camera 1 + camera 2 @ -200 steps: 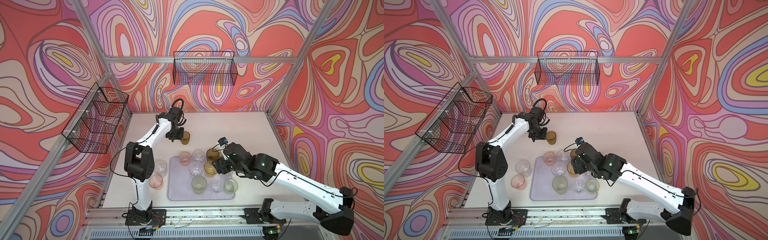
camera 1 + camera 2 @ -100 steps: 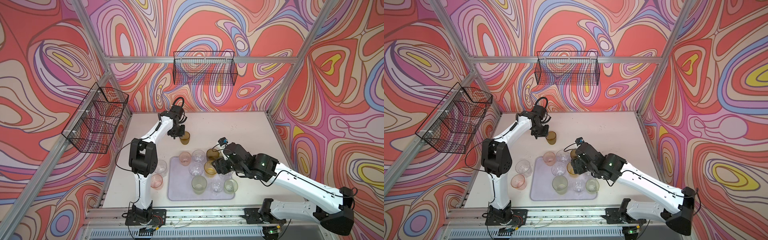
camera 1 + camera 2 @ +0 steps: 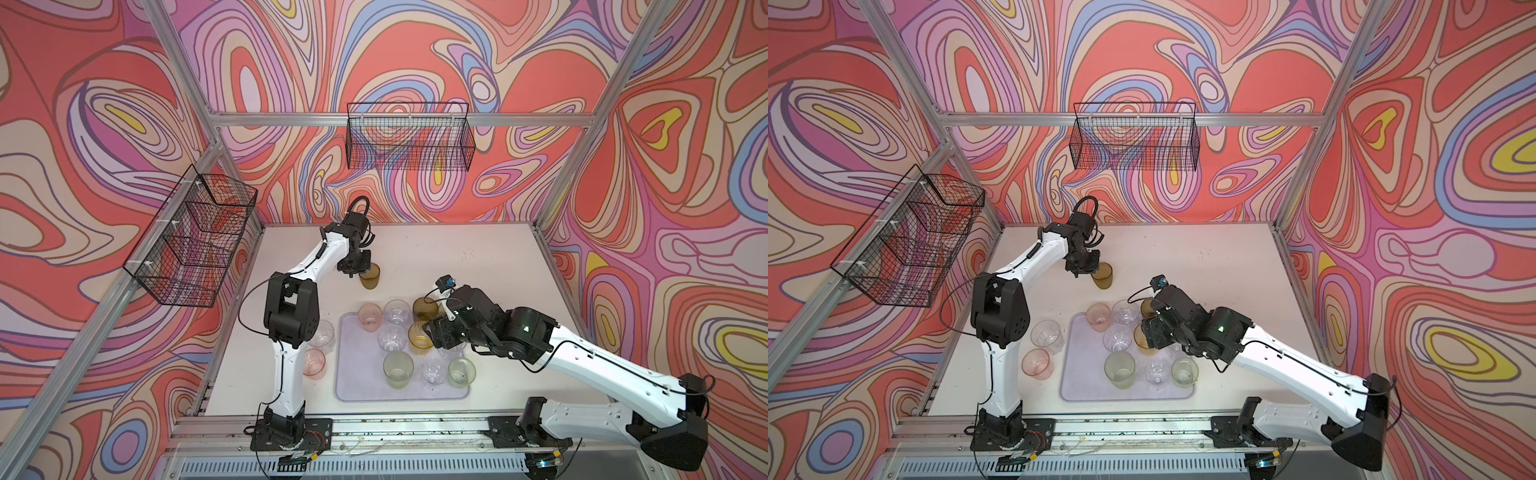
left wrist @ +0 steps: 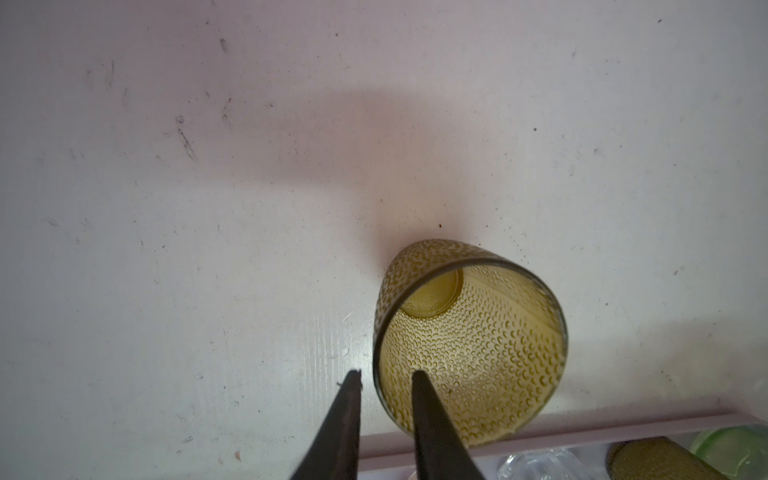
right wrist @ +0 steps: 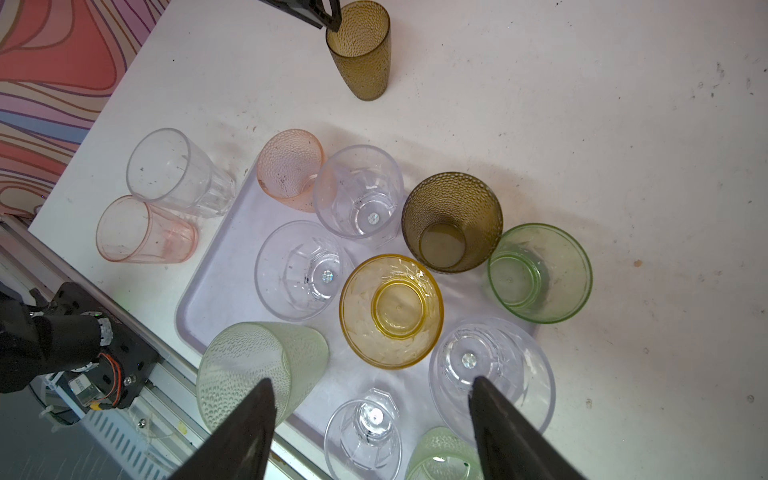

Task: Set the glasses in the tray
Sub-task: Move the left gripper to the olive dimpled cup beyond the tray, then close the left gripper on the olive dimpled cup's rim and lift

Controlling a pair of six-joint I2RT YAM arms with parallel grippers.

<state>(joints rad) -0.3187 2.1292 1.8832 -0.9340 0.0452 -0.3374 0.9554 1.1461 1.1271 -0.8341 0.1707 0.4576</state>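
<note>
At the far side of the white table [image 3: 457,257], beyond the far rim of the lilac tray [image 3: 357,374] and not on it: an olive-brown dimpled tumbler [image 4: 469,345], upright. Left gripper [image 4: 385,376] down at its lip, one finger [image 4: 424,403] inside the glass, the other outside, only a narrow gap between the two; pinching the wall or merely straddling it, cannot tell. Right gripper [image 5: 370,381] poised above the far right part of the tray, fingers spread wide, gripping nothing. Standing on the tray, crowded toward its far and right parts: an amber-yellow bowl-shaped tumbler [image 5: 390,311] in the middle, clear faceted tumblers [image 5: 299,270] around it, a tall pale green dimpled tumbler [image 5: 249,353] at the near edge, a second olive-brown dimpled tumbler [image 5: 453,220] and a short green tumbler [image 5: 540,272] toward the far right corner, a pink dimpled tumbler [image 5: 289,166] at the far left corner. Off the tray, on the table just beside its left edge: a tall clear tumbler [image 3: 322,332] and a plain pink tumbler [image 3: 313,361], both upright, close together
</note>
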